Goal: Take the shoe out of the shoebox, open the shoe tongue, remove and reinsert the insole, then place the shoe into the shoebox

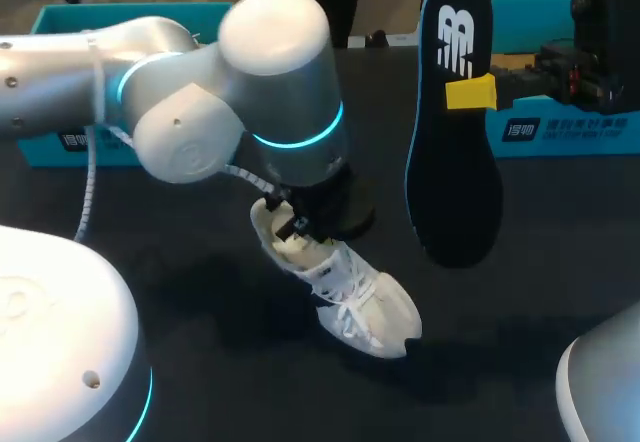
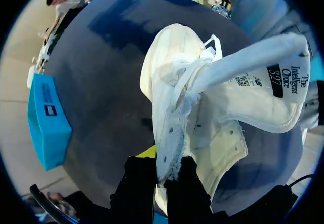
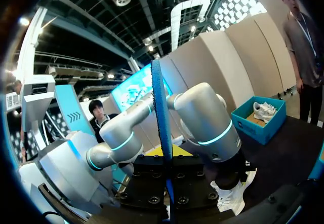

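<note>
**Left gripper on shoe, right gripper holding insole up**

Closest thing you see in the left wrist view is the left gripper (image 2: 161, 171). Its two black fingers (image 2: 135, 186) are clamped on the side wall of the white lace-up sneaker (image 2: 202, 107), right at the eyelet row. One yellow tip shows beside the wall.

- The sneaker runs straight ahead of that gripper, with its toe at the far end and its laces loose.
- The padded white tongue (image 2: 253, 67) is folded out and away from the opening, off to the side of the fingers.
- In the head view the sneaker (image 1: 345, 292) sits on the black tabletop (image 1: 200, 292), directly under the left gripper (image 1: 312, 217).

The right gripper (image 1: 470, 92) is closed on the dark flat insole with a blue rim (image 1: 452, 162). It grips near the heel end, and most of the insole hangs below the fingers, clear of the table and well apart from the sneaker. In the right wrist view the insole (image 3: 161, 133) stands edge-on between that gripper's (image 3: 165, 159) finger plates.

One teal open shoebox (image 1: 560, 132) sits just behind the right gripper. Another one (image 2: 48, 122) is off to the side of the left gripper.
</note>
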### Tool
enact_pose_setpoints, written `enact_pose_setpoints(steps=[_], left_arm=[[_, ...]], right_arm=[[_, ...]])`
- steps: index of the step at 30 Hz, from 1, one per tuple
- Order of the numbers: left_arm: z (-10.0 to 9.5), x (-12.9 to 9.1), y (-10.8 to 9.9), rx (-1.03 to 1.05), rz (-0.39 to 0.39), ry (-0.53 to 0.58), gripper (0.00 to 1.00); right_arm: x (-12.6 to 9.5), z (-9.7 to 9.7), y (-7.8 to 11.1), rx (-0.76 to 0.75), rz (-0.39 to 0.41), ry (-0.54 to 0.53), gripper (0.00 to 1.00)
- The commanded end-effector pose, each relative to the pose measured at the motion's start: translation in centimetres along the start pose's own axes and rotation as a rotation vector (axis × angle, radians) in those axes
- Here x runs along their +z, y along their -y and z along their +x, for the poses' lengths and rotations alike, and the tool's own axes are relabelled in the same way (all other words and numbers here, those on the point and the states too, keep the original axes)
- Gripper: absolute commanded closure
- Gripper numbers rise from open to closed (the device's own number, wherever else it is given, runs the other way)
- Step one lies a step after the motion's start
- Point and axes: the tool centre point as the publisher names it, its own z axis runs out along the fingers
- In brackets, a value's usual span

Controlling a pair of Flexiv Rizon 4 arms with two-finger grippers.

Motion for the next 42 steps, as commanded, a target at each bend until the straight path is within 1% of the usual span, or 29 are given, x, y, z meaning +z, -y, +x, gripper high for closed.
enact_pose_setpoints(steps=[1,7,9,11,12,14,15,16,19,21,24,26,29,35,42], left_arm=[[1.3,-1.4,-0.7,0.263,0.047,0.152,1.0],[1.3,-1.4,-0.7,0.263,0.047,0.152,1.0],[1.3,-1.6,-0.9,0.396,0.072,0.138,1.0],[1.4,-1.9,-1.0,0.46,0.072,0.142,1.0],[1.5,-2.1,-1.0,0.53,0.115,0.137,1.0],[1.8,-2.1,-0.8,0.606,0.103,0.126,1.0],[1.9,-1.9,-0.6,0.664,0.119,0.107,1.0],[2.0,-1.7,-0.5,0.66,0.106,0.104,1.0],[2.2,-1.0,0.1,0.707,0.1,0.068,1.0],[2.5,-0.7,0.4,0.748,0.132,0.058,1.0],[2.5,0.0,0.8,0.766,0.103,0.069,1.0],[2.2,0.6,1.1,0.766,0.077,0.052,1.0],[1.8,1.1,1.2,0.75,0.071,0.037,1.0],[1.3,2.3,1.4,0.709,0.081,0.018,1.0],[1.3,3.9,1.9,0.733,0.088,-0.003,1.0]], right_arm=[[0.2,-0.2,-0.2,0.002,0.005,-0.002,1.0],[0.2,-0.2,-0.2,0.002,0.005,-0.002,1.0],[0.2,-0.2,-0.2,0.002,0.005,-0.002,1.0],[0.2,-0.2,-0.2,0.002,0.005,-0.002,1.0],[0.2,-0.2,-0.2,0.002,0.005,-0.002,1.0],[0.2,-0.2,-0.2,0.002,0.005,-0.002,1.0],[0.2,-0.2,-0.2,0.002,0.005,-0.002,1.0],[0.2,-0.2,-0.2,0.002,0.005,-0.002,1.0],[0.2,-0.2,-0.2,0.002,0.005,-0.002,1.0],[0.2,-0.2,-0.2,0.002,0.005,-0.002,1.0],[0.2,-0.2,-0.2,0.002,0.005,-0.002,1.0],[0.2,-0.2,-0.2,0.002,0.005,-0.002,1.0],[0.2,-0.2,-0.2,0.002,0.005,-0.002,1.0],[0.2,-0.2,-0.2,0.002,0.005,-0.002,1.0],[0.2,-0.2,-0.2,0.002,0.005,-0.002,1.0]])
